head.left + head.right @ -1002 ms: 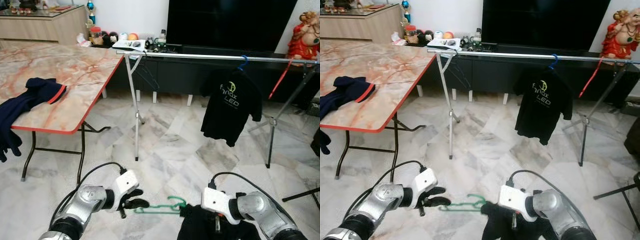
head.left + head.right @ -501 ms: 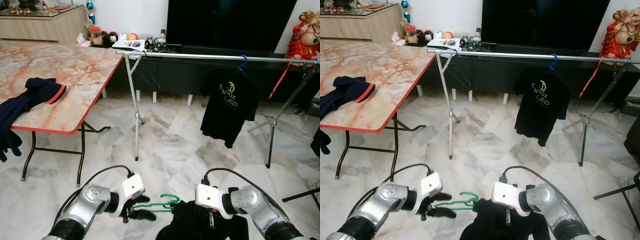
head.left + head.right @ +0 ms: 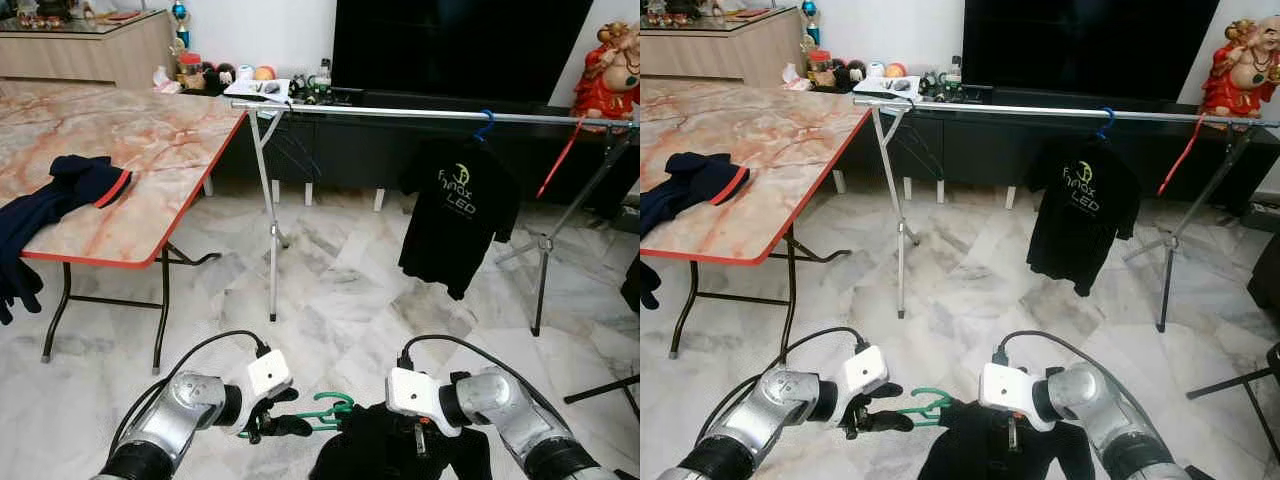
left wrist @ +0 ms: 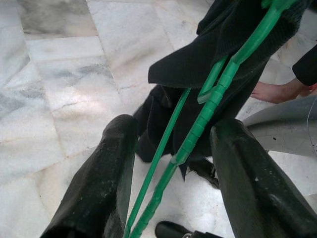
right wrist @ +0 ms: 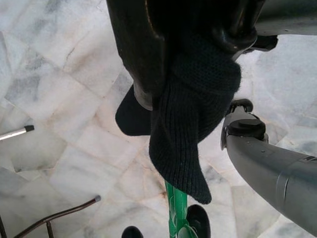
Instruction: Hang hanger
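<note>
I have both arms low in front of me, over the pale marble floor tiles (image 3: 340, 290). My left gripper (image 3: 285, 423) reaches toward the hook end of the green plastic hanger (image 3: 325, 412). In the left wrist view the two black fingers (image 4: 99, 183) stand apart on either side of the hanger's green bars without pressing on them, so I read that gripper as parted around the hanger, not clamped. My right gripper (image 5: 188, 59) is pinched on the black knitted garment (image 3: 400, 455) that sits partly on the hanger; the right wrist view shows the dark knit bunched between its fingers and drooping from them, with the green of the hanger below.

So the garment is only partly on the hanger and the load is carried between the two arms, mainly by the right. That much is not done yet. What is left is most of the job: the long silver clothes rail on folding legs (image 3: 400, 113) stands well apart from me across the floor, with a black printed T-shirt on a blue hanger (image 3: 460, 215) already on it and free rail to its left. I judge I must get the hanger's bare arm into the garment, secure the hook, walk up, raise it and drop it over the rail. The marble-patterned folding table with a red edge (image 3: 130, 150) holds a dark navy garment (image 3: 60, 195).
</note>
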Available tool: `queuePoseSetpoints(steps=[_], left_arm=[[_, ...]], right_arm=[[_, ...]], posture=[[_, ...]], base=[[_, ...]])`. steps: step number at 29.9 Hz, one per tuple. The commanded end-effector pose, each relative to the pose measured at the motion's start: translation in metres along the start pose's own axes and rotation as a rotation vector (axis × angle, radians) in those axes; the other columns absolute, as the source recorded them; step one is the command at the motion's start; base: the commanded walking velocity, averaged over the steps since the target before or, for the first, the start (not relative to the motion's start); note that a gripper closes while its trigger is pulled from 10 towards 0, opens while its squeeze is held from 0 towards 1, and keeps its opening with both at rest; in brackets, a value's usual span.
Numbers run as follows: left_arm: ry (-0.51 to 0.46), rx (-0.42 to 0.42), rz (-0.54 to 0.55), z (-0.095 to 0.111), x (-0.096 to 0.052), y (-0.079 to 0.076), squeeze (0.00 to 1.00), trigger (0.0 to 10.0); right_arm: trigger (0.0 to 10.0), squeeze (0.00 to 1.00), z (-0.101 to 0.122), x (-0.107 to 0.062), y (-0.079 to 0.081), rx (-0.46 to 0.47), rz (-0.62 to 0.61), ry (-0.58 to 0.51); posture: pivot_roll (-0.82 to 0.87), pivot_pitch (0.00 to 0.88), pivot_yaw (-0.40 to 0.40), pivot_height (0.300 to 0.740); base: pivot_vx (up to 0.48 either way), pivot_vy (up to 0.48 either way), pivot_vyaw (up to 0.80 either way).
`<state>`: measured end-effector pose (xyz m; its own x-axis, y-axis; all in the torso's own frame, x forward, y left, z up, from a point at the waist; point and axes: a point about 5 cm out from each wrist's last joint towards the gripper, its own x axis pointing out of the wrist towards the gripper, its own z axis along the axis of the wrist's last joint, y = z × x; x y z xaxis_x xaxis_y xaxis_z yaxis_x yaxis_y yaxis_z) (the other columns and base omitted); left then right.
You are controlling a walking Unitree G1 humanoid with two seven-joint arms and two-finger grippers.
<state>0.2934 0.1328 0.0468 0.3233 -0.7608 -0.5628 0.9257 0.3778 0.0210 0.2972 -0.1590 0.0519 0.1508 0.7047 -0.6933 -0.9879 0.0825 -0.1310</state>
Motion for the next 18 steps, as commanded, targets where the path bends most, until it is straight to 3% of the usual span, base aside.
queuePoseSetpoints(steps=[1,18], left_arm=[[0.004,0.009,-0.007,0.001,0.001,-0.001,0.0,10.0],[-0.037,0.026,-0.026,0.011,0.01,-0.006,0.0,10.0]], right_arm=[[10.0,0.0,0.006,-0.005,-0.007,-0.02,-0.023,-0.032],[10.0,0.0,0.018,-0.003,-0.015,-0.026,-0.037,-0.063]], posture=[[0.12,0.009,-0.057,0.74],[0.12,0.002,-0.061,0.74]], base=[[0.0,0.0,0.0],[0.0,0.0,0.0]])
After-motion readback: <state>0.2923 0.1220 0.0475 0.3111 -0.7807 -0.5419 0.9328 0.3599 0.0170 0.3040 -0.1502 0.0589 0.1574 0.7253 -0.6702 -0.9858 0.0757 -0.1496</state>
